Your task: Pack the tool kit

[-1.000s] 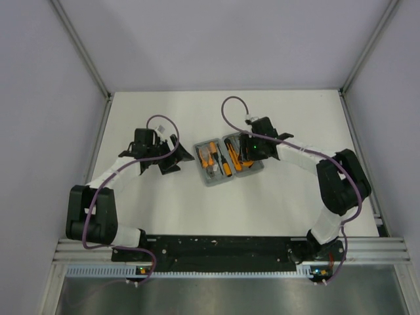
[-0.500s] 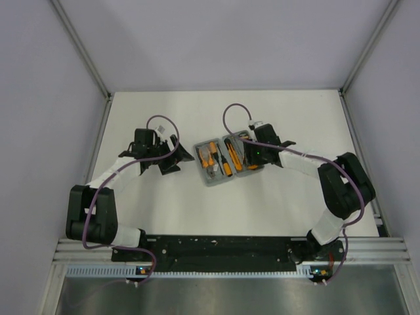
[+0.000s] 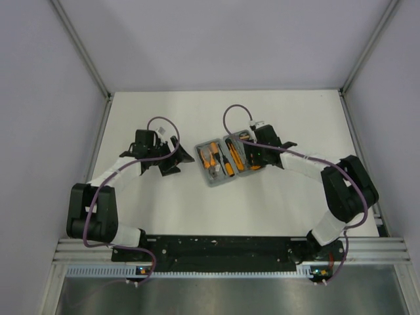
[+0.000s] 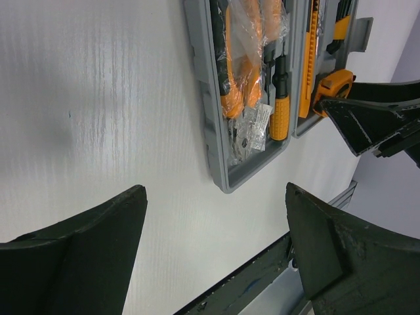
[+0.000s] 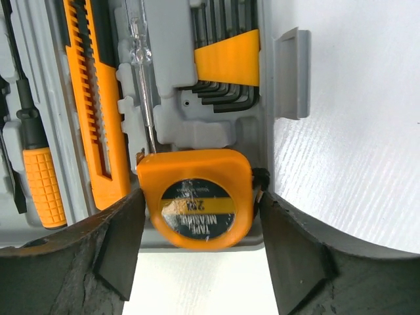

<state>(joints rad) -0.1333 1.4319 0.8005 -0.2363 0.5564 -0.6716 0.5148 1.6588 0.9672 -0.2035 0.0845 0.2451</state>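
One tape measure [image 5: 197, 172] between right end effector [image 5: 200, 197] fingers [image 5: 115, 246], grip unclear; left end effector [image 4: 215, 190] apart.

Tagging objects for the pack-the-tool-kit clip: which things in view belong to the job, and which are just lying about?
Job: grey case, tape measure, screwdriver, bagged pliers, utility knife, hex keys.

Not the job: nothing loose; only the table, purple cable, base rail.
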